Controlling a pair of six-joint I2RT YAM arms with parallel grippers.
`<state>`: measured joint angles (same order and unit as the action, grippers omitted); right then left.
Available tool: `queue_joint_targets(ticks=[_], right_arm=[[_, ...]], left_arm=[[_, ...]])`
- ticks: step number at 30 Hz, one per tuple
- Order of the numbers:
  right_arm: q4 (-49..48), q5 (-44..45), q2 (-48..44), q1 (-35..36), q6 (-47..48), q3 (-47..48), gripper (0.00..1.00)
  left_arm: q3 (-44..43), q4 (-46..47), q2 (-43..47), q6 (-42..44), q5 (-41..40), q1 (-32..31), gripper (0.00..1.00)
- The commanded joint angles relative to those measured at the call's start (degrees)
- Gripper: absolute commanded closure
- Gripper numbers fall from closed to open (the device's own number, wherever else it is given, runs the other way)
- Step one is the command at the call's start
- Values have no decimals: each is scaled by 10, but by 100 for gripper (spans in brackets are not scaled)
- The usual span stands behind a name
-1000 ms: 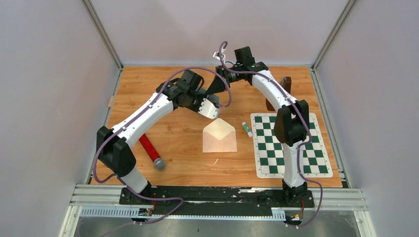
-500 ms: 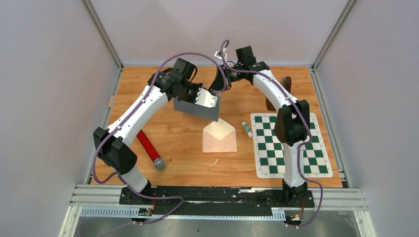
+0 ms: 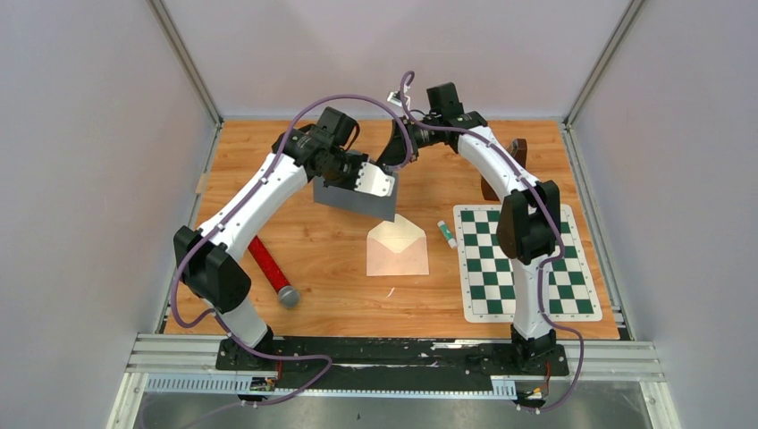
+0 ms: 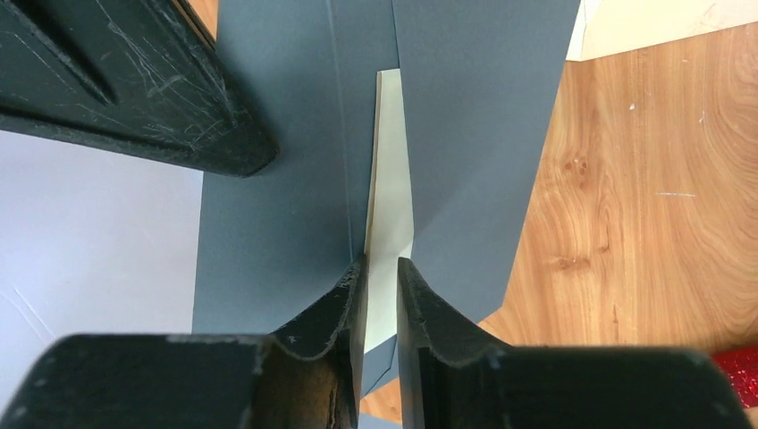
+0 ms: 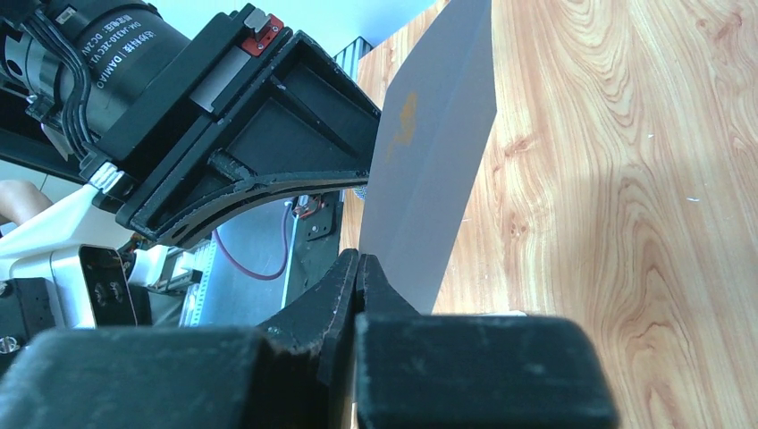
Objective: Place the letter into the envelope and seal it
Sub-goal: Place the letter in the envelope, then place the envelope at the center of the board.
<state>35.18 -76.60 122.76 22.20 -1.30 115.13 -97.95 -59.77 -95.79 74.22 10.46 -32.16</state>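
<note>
Top external: left gripper (image 3: 377, 183) is clamped on the letter (image 3: 351, 198), a folded grey sheet held tilted off the table (image 3: 340, 295), just up-left of the envelope (image 3: 399, 248). The letter's lower corner sits over the flap tip in this view. The envelope lies flat mid-table, flap open and pointing away from the arm bases. Left wrist view: jaws nearly together, one finger on each grey flap, a cream inner face showing between them. Right gripper (image 3: 391, 157) is closed, sitting right at the letter's far upper corner. Right wrist view puts the sheet's edge at its fingertips; can't tell if it's pinching the sheet or only touching it. Glue stick (image 3: 446, 233) lies between the envelope and the checkered mat (image 3: 527, 268). Red tube (image 3: 273, 271) with a grey cap lies on the wood beside the left arm.
</note>
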Motion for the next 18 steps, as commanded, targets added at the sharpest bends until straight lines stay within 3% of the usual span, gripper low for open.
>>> queue_joint_targets(ticks=[1,10,18], right_arm=[[-26,-22,-11,-4,-7,7,100],[-41,-27,-7,-9,-22,3,100],[-47,-28,-7,-10,-26,-2,100]], left_arm=[[0,15,0,-26,-4,1,76],[44,35,24,-39,-21,9,76],[33,60,25,-71,-7,9,73]])
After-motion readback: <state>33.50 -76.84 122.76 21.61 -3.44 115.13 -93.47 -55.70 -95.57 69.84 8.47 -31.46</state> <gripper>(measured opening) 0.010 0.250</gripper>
